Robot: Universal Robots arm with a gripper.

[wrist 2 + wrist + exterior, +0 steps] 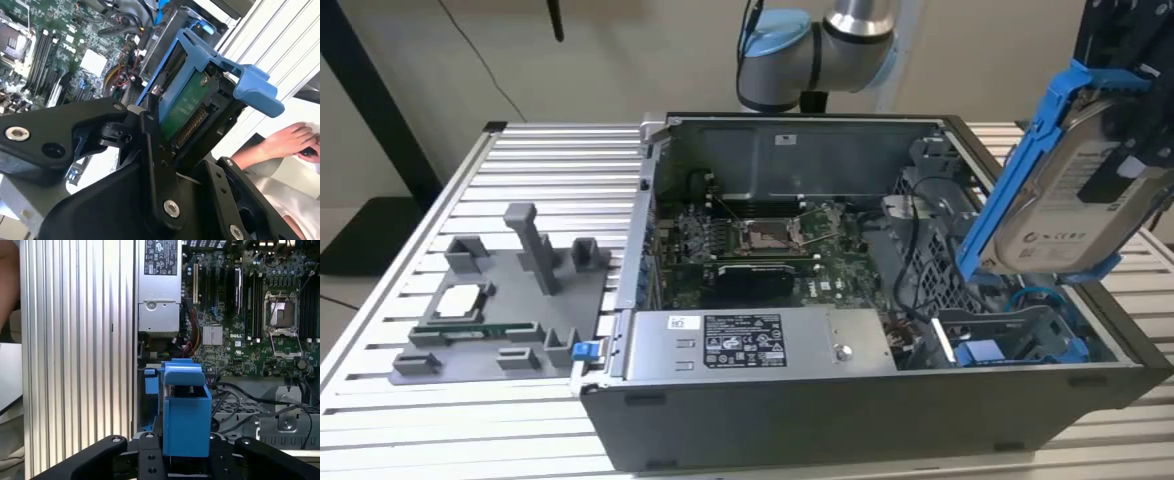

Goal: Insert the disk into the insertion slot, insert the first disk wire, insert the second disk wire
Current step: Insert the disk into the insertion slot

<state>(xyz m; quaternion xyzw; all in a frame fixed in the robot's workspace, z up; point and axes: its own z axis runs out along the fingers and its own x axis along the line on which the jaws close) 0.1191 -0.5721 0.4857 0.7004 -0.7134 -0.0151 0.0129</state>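
Observation:
The disk [1067, 190], silver with a white label in a bright blue frame, hangs tilted above the right end of the open computer case [854, 420]. My gripper [1125, 150] is shut on it from above. In both wrist views the black fingers [150, 130] clamp the disk [187, 107] and its blue frame [186, 410] from both sides. The insertion slot [1007, 340], a grey bay with blue tabs, lies below the disk in the case's near right corner, apart from it. Black and blue wires [1034, 297] lie loose beside the bay; which are the disk wires I cannot tell.
A grey power-supply box [747, 345] sits to the exterior view's left of the bay, the motherboard [761, 240] behind it. A grey fixture [507, 300] with small parts stands on the slatted table [400, 420]. A person's hand [295, 140] rests beyond the case.

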